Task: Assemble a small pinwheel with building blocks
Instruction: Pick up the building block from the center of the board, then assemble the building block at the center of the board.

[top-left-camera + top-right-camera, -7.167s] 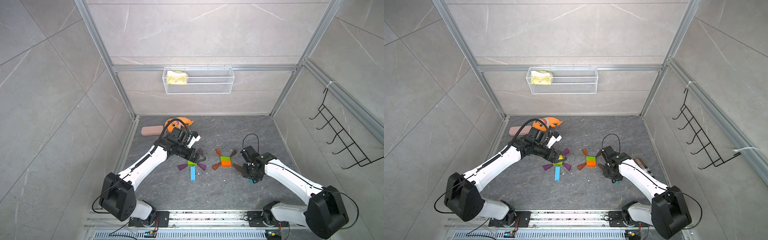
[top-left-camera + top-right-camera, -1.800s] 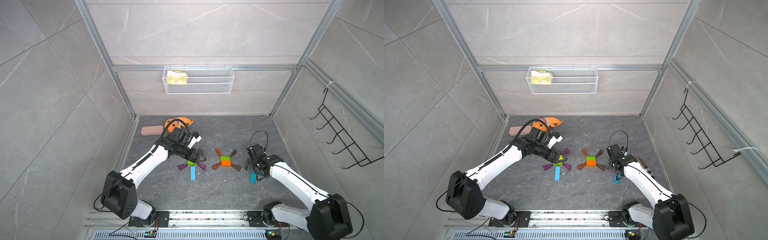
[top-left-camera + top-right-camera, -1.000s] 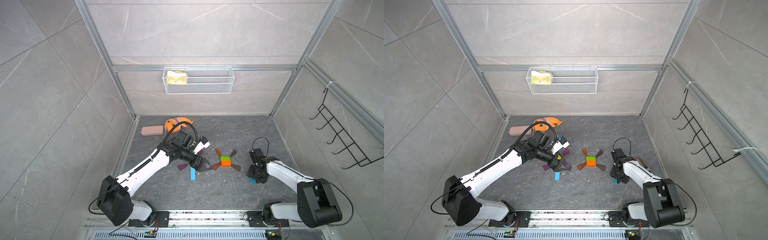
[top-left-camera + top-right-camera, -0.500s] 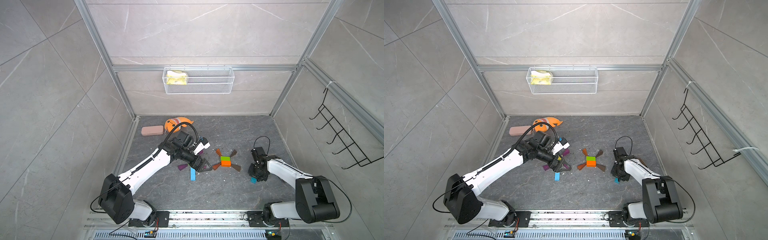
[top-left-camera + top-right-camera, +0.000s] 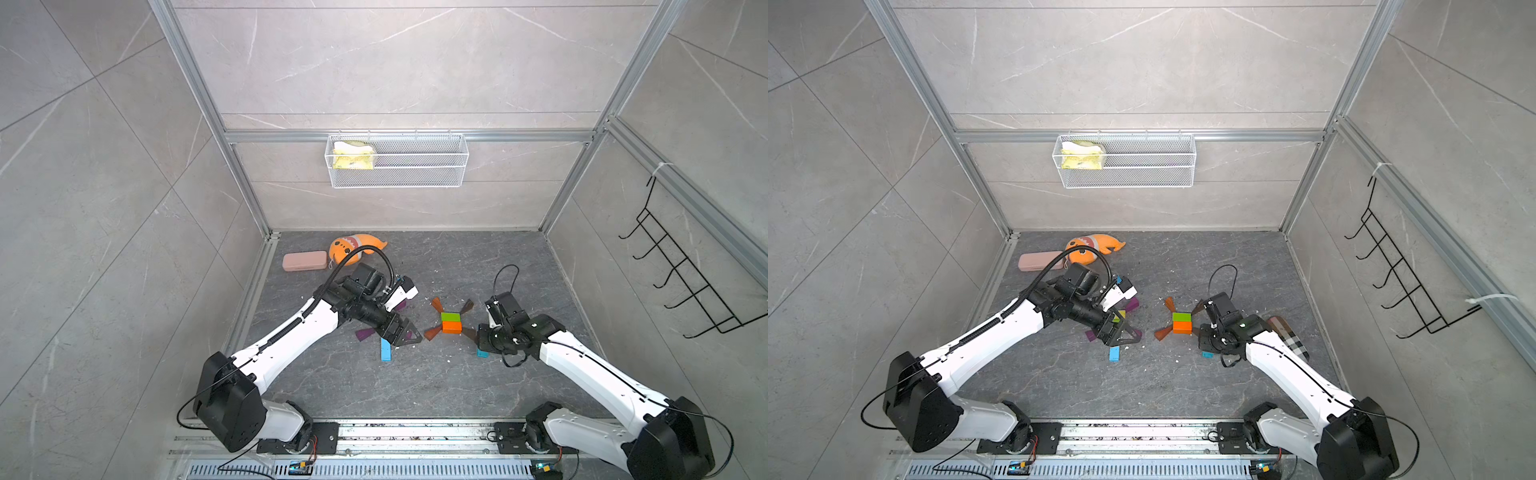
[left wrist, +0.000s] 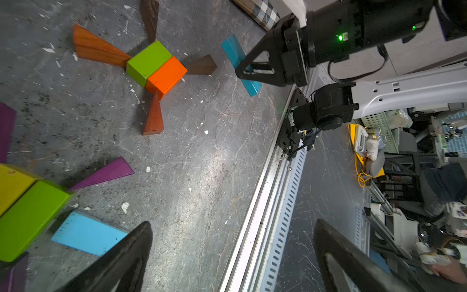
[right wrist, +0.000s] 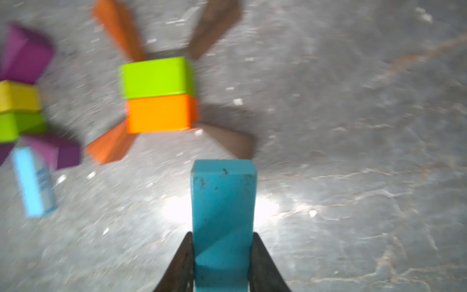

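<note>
A green brick (image 5: 450,317) and an orange brick (image 5: 451,327) lie joined on the floor, with orange and brown wedges (image 5: 432,333) fanning from their corners. My right gripper (image 7: 222,235) is shut on a blue bar (image 7: 222,215), which it holds just right of that cluster; a corner of the bar (image 5: 482,354) shows below the gripper in a top view. My left gripper (image 6: 232,225) stands open and holds nothing, over a second cluster of yellow and green bricks (image 6: 25,202) with purple wedges (image 6: 106,173) and a light-blue bar (image 5: 385,349).
A pink case (image 5: 304,261) and an orange plush shark (image 5: 353,249) lie at the back left. A checked roll (image 5: 1287,332) lies by the right arm. A wire basket (image 5: 397,160) hangs on the back wall, a black hook rack (image 5: 681,282) on the right wall.
My right gripper has shut on the blue bar and carried it left, toward the green and orange cluster. The left arm has barely moved.
</note>
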